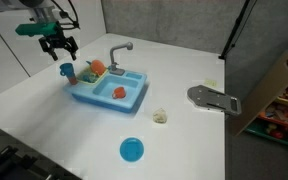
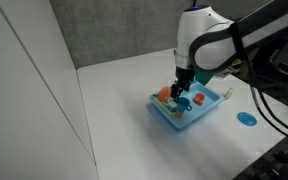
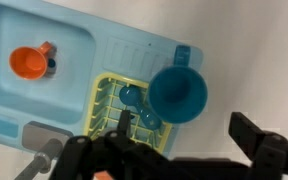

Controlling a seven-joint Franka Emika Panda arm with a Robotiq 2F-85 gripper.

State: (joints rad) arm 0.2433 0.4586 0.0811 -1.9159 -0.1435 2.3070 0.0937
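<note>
My gripper (image 1: pixel 59 42) is open and empty, hanging just above a blue cup (image 1: pixel 67 71) that stands upright at one end of a light-blue toy sink (image 1: pixel 109 98). In the wrist view the cup (image 3: pixel 177 92) lies between my two fingers (image 3: pixel 184 132), beside a yellow dish rack (image 3: pixel 102 100) holding a small blue utensil (image 3: pixel 134 98). An orange cup (image 3: pixel 28 62) lies in the sink basin. In an exterior view the gripper (image 2: pixel 184 82) hovers over the cup (image 2: pixel 184 101) on the sink (image 2: pixel 206 110).
A grey faucet (image 1: pixel 119 50) rises from the sink's back edge. A blue plate (image 1: pixel 131 150), a small pale object (image 1: pixel 160 117) and a grey metal piece (image 1: pixel 212 98) lie on the white table. A storage rack (image 1: pixel 274 85) stands beyond the table's edge.
</note>
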